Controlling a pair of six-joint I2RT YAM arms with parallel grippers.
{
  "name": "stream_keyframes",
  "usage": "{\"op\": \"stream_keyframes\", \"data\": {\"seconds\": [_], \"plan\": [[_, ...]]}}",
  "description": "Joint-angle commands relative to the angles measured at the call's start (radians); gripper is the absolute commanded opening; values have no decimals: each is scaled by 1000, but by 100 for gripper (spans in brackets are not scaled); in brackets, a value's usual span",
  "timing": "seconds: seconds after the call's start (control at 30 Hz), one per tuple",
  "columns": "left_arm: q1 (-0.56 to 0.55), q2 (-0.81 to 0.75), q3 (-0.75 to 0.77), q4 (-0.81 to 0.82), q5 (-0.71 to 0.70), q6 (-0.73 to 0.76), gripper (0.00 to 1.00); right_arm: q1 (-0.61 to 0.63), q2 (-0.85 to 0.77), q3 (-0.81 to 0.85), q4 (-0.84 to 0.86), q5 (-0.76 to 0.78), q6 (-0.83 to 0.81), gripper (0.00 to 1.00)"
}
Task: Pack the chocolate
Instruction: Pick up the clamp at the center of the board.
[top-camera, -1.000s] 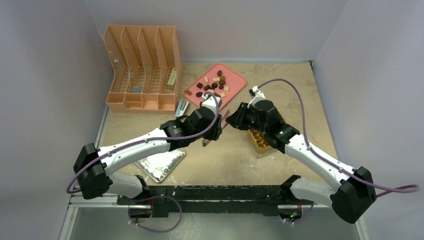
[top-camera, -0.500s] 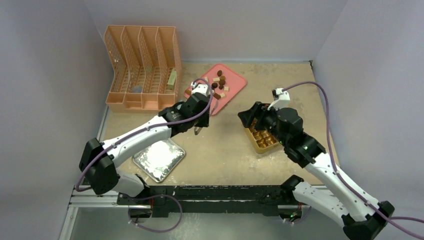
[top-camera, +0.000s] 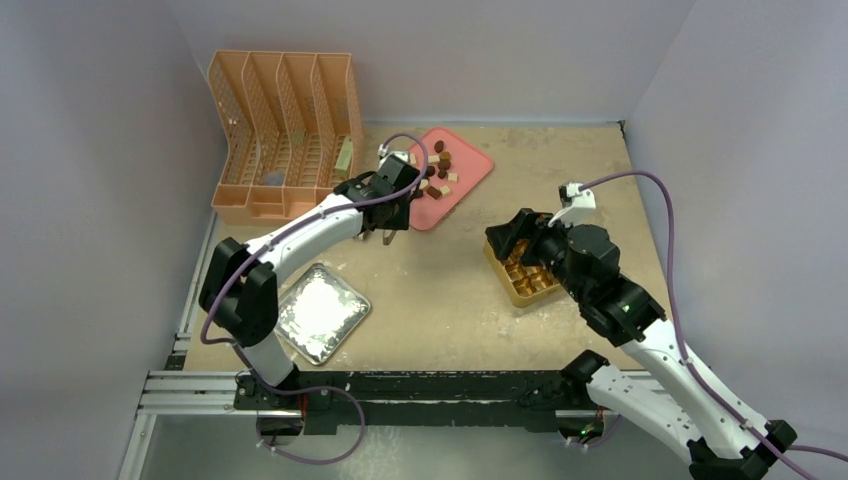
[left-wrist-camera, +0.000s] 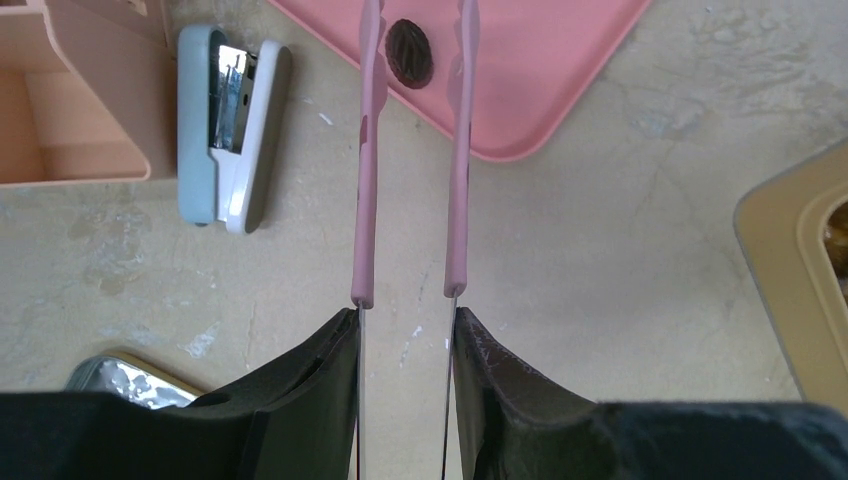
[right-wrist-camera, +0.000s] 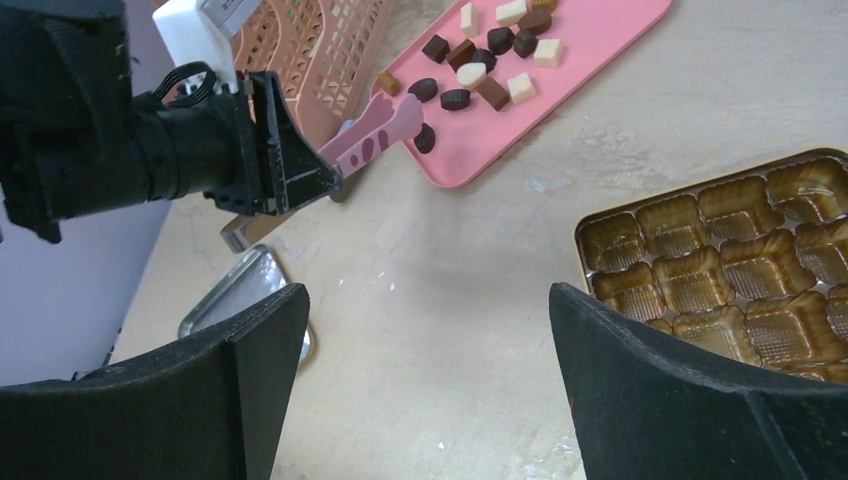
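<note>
**Overhead view:** the chocolate (top-camera: 437, 168) lies loose on the pink tray (top-camera: 472, 165) at the far middle of the table (top-camera: 440, 290); the gold box (top-camera: 530, 285) sits well apart to the right; the left arm (top-camera: 320, 215) reaches to the tray's near left corner; the right gripper (top-camera: 512, 233) hangs over the box's left end.

**Left wrist view:** the left gripper (left-wrist-camera: 405, 318) is clamped on the metal shanks of pink tongs (left-wrist-camera: 365, 180), whose arms stand a narrow gap apart; one dark oval piece (left-wrist-camera: 408, 52) shows between them, on the tray just inside its rim; a stapler (left-wrist-camera: 228, 125) lies on the table to the left.
- **Orientation:** the piece's long axis runs nearly along the tongs, tilted a little; neither end reads as a front.
- **Judgement:** the step in hand is picking up this piece, and the arms are rightly set to close across its short axis.
- **Advice:** bring the tips level with its waist, squeeze lightly and lift straight, since a smooth rounded piece may squirt out; the height of the tips above it cannot be told here.

**Right wrist view:** the right gripper's jaws are spread wide with nothing between them; the box's moulded cells look unfilled in the part shown; the tongs' tips hover just beside the same piece; the other pieces cluster further up the tray, pointing every way.
</note>
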Motion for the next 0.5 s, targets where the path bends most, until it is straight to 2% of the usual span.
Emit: {"op": "stream_keyframes", "data": {"seconds": [0.0, 0.47], "plan": [[21, 47, 89, -1, 4, 38, 35, -3, -14, 7, 14, 22, -23, 92], [37, 111, 98, 12, 20, 49, 35, -3, -22, -6, 13, 30, -29, 93]]}}
